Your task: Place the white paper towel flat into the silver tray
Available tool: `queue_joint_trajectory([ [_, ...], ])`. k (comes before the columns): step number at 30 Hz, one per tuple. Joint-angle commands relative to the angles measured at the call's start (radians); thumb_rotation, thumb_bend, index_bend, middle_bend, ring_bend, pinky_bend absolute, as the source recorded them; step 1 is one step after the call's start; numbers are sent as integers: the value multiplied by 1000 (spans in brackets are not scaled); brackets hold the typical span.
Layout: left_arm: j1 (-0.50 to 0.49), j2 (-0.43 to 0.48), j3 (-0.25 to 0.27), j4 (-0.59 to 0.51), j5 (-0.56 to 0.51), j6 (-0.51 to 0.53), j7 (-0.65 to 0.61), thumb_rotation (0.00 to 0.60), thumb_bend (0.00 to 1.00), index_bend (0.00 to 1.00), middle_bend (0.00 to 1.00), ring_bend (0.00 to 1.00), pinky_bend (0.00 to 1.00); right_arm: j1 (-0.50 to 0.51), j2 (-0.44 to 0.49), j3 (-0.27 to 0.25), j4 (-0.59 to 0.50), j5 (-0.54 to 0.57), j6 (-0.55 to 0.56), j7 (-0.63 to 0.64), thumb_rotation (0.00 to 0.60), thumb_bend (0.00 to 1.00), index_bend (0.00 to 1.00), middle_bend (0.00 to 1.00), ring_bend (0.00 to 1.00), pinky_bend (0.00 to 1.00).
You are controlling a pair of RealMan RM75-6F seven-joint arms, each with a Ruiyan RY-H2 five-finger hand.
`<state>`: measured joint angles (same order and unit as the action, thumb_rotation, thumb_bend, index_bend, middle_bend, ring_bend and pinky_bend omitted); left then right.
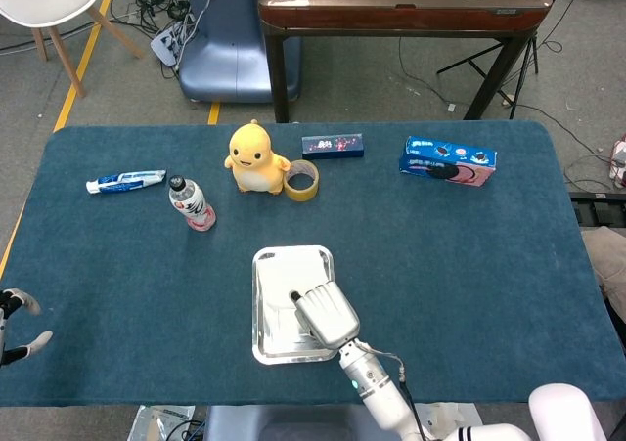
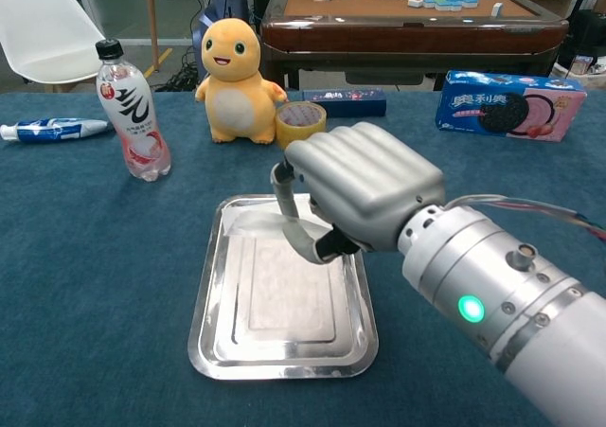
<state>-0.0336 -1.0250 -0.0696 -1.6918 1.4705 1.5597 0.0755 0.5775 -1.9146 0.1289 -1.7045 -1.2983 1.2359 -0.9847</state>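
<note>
I see yellow duck plush (image 1: 255, 157) touching tape roll (image 1: 301, 180), drink bottle (image 1: 192, 203) left of them, toothpaste tube (image 1: 125, 181) far left, dark box (image 1: 333, 146), blue cookie box (image 1: 447, 160) right.
</note>
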Motion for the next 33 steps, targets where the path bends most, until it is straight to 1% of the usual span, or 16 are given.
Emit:
queue_joint_trajectory([
  [1,0,1,1,-2,3,2,-1,600,72,554,482,378,684,-5,-12,-4,-7,13,11,-16,600,493,636,1000,1000,1000],
  [6,2,4,2,-5,7,5,-5,600,72,556,482,378,684,-10,-30,-3,-4,28,36,-53,600,499,636,1000,1000,1000],
  [19,3,6,1,-7,8,7,-7,600,72,558,482,378,684,-6,-58,14,34,60,50,-70,600,500,636,1000,1000,1000],
  [27,1,3,4,-5,10,2,-2,600,72,560,482,378,684,-3,-59,31,37,94,66,-110,600,500,636,1000,1000,1000],
  [33,-2,-1,6,-4,11,-3,3,600,72,560,482,378,684,1,-77,40,26,98,79,-102,600,499,636,1000,1000,1000],
])
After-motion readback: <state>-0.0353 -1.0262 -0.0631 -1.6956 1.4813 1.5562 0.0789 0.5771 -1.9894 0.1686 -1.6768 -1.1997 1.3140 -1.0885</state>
